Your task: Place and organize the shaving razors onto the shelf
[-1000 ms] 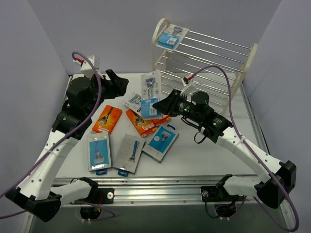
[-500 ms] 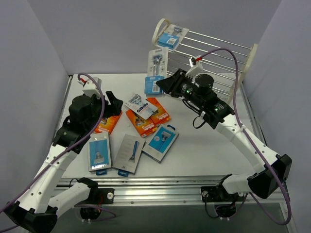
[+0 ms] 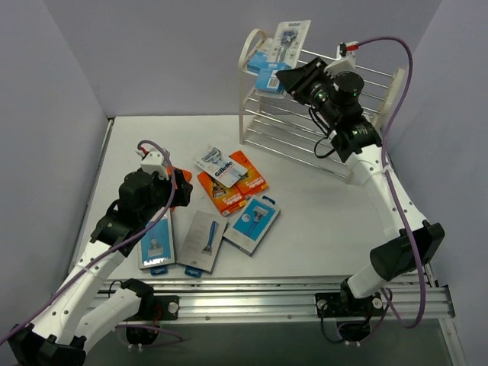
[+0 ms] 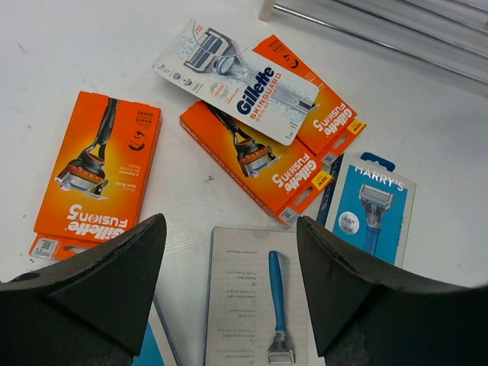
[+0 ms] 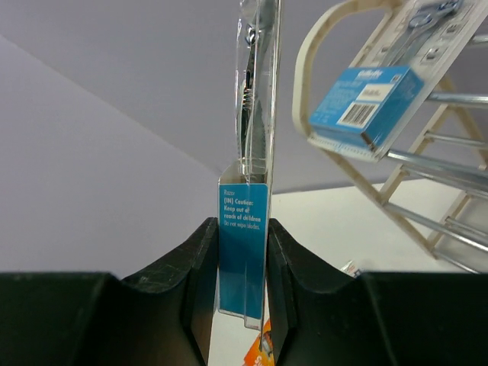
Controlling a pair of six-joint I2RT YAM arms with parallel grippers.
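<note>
Lying scattered, razor packs dot a white table between lavender walls.

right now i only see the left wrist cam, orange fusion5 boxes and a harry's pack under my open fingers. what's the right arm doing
observer: the right gripper is shut on a blister razor pack, held upright by the left end of the shelf, at top-tier height.
operator: anything on the shelf already
observer: one blue-based blister pack lies on the top tier, at that same end.
operator: any pack near me that my fingers hide
observer: yes, a blue-fronted boxed razor pack lies flat on the table, just left of the grey card pack with the blue razor.
</note>
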